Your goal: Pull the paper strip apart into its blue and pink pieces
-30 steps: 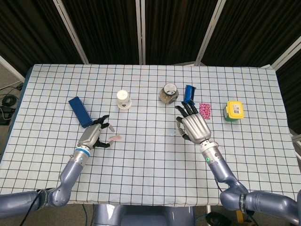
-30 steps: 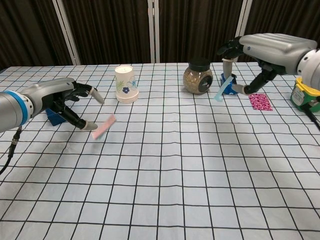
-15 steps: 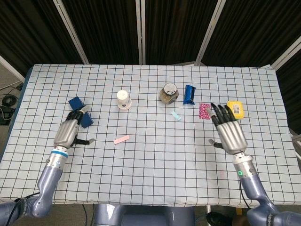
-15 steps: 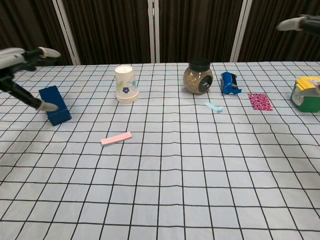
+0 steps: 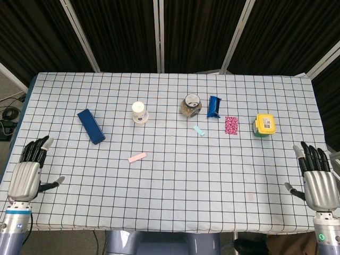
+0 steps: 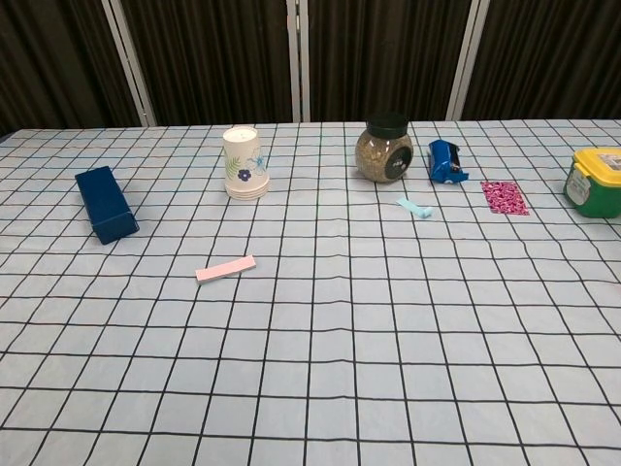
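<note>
The pink paper piece [image 5: 137, 157] [image 6: 225, 268] lies flat on the checked tablecloth, left of centre. Apart from it, the light blue piece [image 5: 198, 130] [image 6: 414, 207] lies near the glass jar. My left hand [image 5: 26, 175] is at the table's near left edge, fingers spread, holding nothing. At the near right edge my right hand [image 5: 317, 183] is likewise spread and empty. Neither hand shows in the chest view.
A dark blue box [image 5: 91, 126] lies at the left, a paper cup [image 5: 139, 112] behind the pink piece. A glass jar [image 5: 191, 105], a blue clip [image 5: 213, 106], a pink patterned pouch [image 5: 230, 125] and a yellow-green container [image 5: 264, 125] stand toward the right.
Both hands have drawn back from the table's middle to its near corners and left the chest view. The pink and blue pieces, dropped earlier, lie still.
</note>
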Controlling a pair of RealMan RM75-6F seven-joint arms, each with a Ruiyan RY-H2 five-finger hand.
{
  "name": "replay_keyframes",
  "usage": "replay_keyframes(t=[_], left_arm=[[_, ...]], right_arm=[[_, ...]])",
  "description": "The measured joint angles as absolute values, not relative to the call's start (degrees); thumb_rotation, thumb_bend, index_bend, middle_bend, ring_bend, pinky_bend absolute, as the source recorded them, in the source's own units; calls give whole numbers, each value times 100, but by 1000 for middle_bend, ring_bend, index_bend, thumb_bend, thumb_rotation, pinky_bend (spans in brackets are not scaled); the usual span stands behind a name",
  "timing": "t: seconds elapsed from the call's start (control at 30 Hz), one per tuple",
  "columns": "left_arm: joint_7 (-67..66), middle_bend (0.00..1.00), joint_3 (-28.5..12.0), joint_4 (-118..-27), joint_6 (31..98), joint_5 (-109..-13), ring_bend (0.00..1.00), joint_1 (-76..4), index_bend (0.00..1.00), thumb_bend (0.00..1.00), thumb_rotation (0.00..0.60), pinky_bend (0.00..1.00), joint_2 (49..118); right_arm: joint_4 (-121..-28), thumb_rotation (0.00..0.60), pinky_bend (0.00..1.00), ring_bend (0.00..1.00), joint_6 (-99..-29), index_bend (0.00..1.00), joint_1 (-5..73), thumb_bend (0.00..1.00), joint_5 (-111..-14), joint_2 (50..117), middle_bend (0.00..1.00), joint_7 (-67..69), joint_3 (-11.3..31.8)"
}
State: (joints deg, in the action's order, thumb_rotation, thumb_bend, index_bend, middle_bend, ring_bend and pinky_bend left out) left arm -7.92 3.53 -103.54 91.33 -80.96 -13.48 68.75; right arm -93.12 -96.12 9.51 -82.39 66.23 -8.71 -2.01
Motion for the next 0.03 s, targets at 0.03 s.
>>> replay_keyframes(t=[0.03], left_arm=[[-775,0,398,-10356,9141,-8134,0,-1286,0,0,600,0,6837]], right_arm=[[-9314,600,0,0,-9639,0,911,0,-8258,6626,0,-903,-195]])
